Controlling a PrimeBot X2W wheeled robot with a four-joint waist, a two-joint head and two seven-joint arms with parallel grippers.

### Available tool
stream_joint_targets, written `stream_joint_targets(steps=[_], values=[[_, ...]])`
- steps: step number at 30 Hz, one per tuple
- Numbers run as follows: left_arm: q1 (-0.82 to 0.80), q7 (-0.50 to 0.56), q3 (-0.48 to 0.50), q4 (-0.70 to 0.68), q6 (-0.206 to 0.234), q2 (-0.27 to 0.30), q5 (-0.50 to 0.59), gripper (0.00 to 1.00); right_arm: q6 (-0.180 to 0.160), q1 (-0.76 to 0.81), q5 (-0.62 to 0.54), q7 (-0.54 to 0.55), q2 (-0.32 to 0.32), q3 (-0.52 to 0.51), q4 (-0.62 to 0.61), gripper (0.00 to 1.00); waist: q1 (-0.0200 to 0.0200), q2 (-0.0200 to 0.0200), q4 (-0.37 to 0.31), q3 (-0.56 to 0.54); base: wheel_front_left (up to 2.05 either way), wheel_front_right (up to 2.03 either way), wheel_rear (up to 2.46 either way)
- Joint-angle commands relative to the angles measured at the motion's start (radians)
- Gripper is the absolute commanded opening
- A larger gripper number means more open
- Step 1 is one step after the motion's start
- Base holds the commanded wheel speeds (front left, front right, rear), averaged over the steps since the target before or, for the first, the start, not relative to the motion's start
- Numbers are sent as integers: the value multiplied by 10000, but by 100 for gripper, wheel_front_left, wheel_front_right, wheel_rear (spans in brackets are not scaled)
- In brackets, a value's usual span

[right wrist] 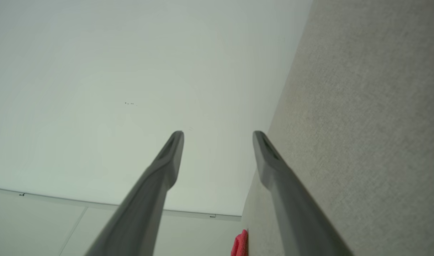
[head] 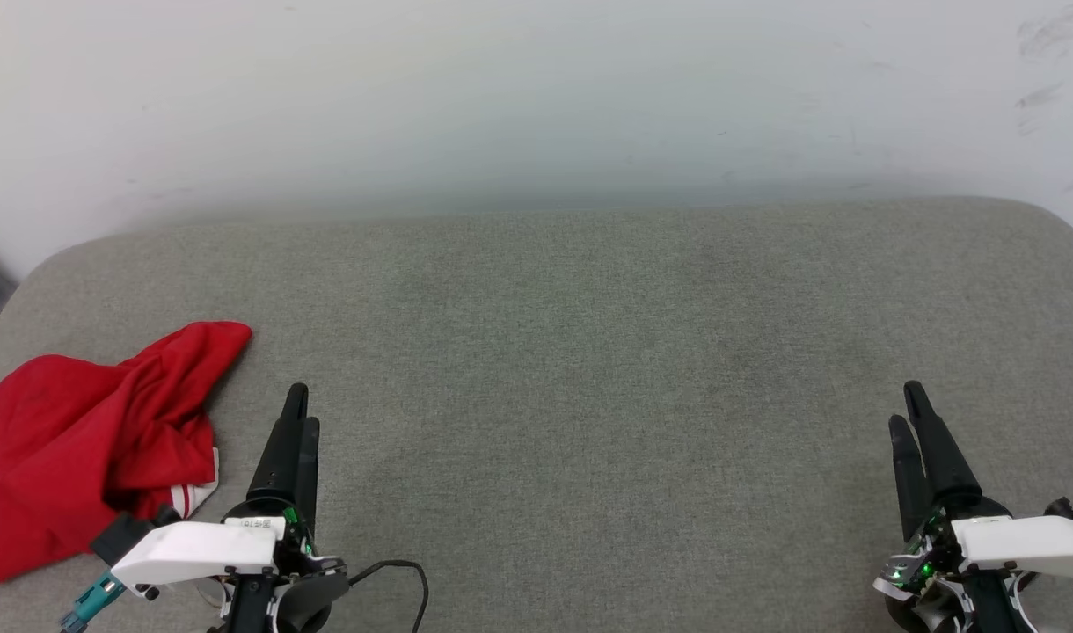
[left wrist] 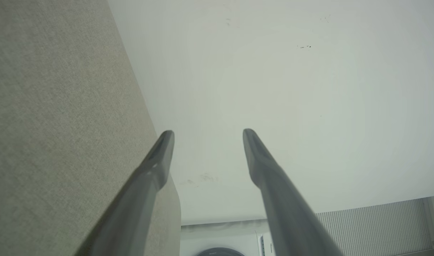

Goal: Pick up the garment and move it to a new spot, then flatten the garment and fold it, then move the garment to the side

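Note:
The garment, red with a bit of white striped trim showing, lies crumpled at the near left of the grey padded surface. Just right of it my left gripper hovers over the surface, apart from the cloth. In the left wrist view its two fingers stand spread, left gripper open and empty. My right gripper sits at the near right, far from the garment. Seen from its own wrist, the right gripper is open with nothing between the fingers; a red sliver of the garment peeks at the bottom.
A white wall rises behind the surface's far edge. The surface has rounded far corners. A black cable loops beside my left wrist. A washing machine and a ribbed panel show low in the left wrist view.

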Motion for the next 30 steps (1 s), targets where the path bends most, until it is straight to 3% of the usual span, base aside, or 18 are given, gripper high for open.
stream_joint_targets(steps=[1,9,30], values=[[-63,-133,-117,-334,-2,34,262,100,2,-50,-316,-134,-145,119,-261,100,0,0,3,-3,0,0,0],[-9,-450,-329,-760,-2,78,1402,100,2,-28,-1563,-454,-182,253,-514,100,0,0,16,-14,0,0,0],[132,-1136,-783,-1111,-3,412,6256,100,3,-14,-7273,-668,-98,155,-1257,100,0,0,26,-56,0,0,0]])
